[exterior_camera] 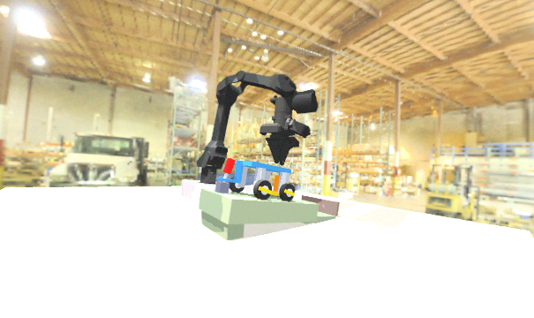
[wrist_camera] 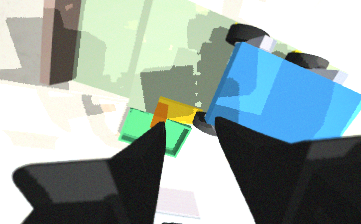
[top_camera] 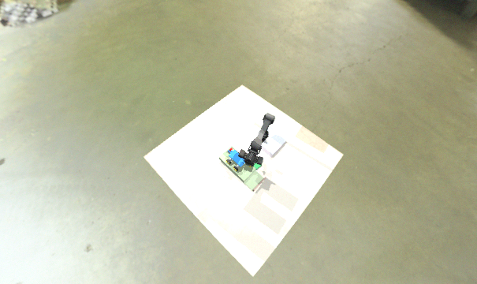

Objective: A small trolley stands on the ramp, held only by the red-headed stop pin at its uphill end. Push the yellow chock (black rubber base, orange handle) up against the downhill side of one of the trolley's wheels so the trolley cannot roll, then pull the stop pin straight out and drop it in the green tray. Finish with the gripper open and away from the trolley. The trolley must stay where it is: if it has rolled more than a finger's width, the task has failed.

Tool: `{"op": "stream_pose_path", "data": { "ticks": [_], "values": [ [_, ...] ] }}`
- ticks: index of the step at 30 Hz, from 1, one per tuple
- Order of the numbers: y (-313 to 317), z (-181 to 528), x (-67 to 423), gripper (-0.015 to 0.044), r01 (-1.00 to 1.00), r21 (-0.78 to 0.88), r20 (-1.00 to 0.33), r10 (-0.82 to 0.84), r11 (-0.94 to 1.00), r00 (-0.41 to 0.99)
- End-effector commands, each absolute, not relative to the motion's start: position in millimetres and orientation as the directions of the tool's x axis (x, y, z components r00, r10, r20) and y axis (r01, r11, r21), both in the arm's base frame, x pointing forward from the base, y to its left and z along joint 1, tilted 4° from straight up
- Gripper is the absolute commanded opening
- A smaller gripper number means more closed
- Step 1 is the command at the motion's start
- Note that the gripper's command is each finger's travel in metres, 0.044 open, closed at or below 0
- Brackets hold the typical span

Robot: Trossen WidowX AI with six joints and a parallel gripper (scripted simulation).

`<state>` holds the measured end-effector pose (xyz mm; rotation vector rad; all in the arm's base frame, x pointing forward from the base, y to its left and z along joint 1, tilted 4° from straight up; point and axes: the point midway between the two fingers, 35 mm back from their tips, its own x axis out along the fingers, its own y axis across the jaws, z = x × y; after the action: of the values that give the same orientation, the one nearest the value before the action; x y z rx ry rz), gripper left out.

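Observation:
The blue trolley (top_camera: 236, 158) (exterior_camera: 267, 167) (wrist_camera: 291, 90) stands on the pale green ramp (top_camera: 254, 181) (exterior_camera: 271, 213) (wrist_camera: 108, 50). The red-headed stop pin (top_camera: 230, 150) (exterior_camera: 229, 166) stands upright at its uphill end. The yellow chock (wrist_camera: 182, 110) lies on the ramp with its end against, or very near, the downhill side of a front wheel (wrist_camera: 204, 123); exact contact is unclear. Its orange handle (exterior_camera: 275, 183) (wrist_camera: 160, 114) stands up. My gripper (exterior_camera: 282, 163) (wrist_camera: 190, 124) is open and empty, pointing down above the trolley's downhill end. The green tray (top_camera: 258, 166) (wrist_camera: 140, 120) lies beside the ramp, partly hidden.
A brown end stop (exterior_camera: 329, 207) (wrist_camera: 62, 45) crosses the ramp's low end. A pale box (top_camera: 275, 147) lies beside the arm. The trolley's other wheels (exterior_camera: 262, 190) (wrist_camera: 247, 34) rest on the ramp's far side from the tray.

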<state>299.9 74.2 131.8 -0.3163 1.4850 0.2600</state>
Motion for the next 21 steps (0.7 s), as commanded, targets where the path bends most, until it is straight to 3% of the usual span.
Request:
{"op": "stream_pose_path", "data": {
  "ticks": [1, 21],
  "values": [
    [55.7, 135.5, 306.8, 0.019, -0.481, -0.083, -0.996, -0.052, 0.873, 0.077],
    [-46.4, 147.1, 315.9, 0.019, -0.937, -0.094, -0.982, -0.186, 0.335, 0.032]
  ]
}}
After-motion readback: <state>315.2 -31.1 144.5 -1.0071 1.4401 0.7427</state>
